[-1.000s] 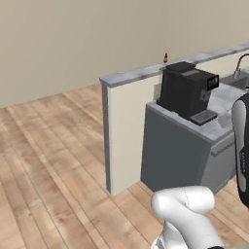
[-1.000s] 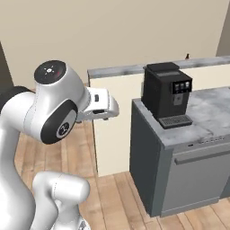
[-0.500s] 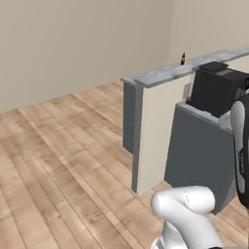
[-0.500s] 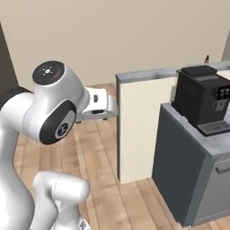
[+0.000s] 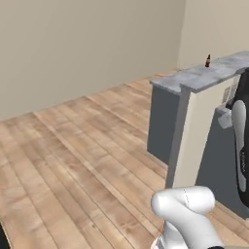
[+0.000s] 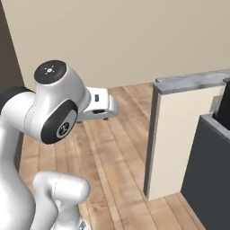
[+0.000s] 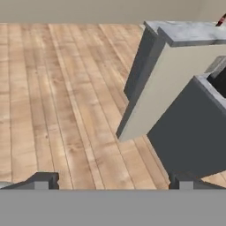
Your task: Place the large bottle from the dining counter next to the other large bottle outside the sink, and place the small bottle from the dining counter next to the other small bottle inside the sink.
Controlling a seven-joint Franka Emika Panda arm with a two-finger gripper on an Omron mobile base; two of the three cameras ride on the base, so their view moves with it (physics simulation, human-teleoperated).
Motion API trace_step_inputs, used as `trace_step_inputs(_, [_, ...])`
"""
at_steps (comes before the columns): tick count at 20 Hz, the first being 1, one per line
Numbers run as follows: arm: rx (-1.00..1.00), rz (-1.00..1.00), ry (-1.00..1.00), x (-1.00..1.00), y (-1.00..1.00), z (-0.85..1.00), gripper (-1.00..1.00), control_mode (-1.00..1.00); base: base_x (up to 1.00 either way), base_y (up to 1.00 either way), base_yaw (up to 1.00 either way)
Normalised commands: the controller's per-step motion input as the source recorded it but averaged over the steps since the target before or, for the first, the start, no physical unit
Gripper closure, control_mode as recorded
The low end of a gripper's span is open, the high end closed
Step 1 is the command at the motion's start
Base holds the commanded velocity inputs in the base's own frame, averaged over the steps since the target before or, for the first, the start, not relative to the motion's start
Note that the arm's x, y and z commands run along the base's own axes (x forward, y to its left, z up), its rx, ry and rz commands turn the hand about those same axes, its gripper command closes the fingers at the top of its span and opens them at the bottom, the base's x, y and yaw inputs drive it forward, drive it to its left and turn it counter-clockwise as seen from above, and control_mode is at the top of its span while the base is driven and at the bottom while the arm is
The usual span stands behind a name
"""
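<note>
A small dark brown bottle (image 5: pixel 208 61) stands far off on the dining counter (image 5: pixel 199 78), a grey-veined slab on a dark base. The hand view catches the same small bottle (image 7: pixel 222 20) as a reddish sliver at the top right corner, above the slab (image 7: pixel 190 32). My gripper (image 7: pixel 114 183) is open, its two dark fingertips (image 7: pixel 42 180) set wide apart with only wood floor between them. In the right base view the gripper (image 6: pixel 106 117) hangs over the floor, left of the counter's end (image 6: pixel 188 83). The sink and both large bottles are out of view.
A beige end panel (image 5: pixel 194 141) closes off the dark grey cabinet (image 6: pixel 211 170) behind the counter. A black coffee machine (image 6: pixel 223 101) peeks in at the right edge. Open wood floor (image 5: pixel 73 160) stretches left to a beige wall.
The whole picture has shifted: the camera has moved, and counter and cabinet have slid to the right in both base views. The coffee machine is nearly out of frame. The gripper stays open.
</note>
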Motion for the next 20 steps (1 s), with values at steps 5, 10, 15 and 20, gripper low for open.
trace_step_inputs(5, [0.00, 0.00, 0.00, 0.00, 0.00, 0.00, -1.00, 1.00, 0.65, 0.81, -0.09])
trace_step_inputs(10, [0.00, 0.00, 0.00, 0.00, 0.00, 0.00, -1.00, 1.00, 0.77, 0.76, -0.09])
trace_step_inputs(15, [0.00, 0.00, 0.00, 0.00, 0.00, 0.00, -1.00, 1.00, 0.81, 0.73, -0.08])
trace_step_inputs(20, [0.00, 0.00, 0.00, 0.00, 0.00, 0.00, -1.00, 1.00, 0.88, 0.66, -0.09])
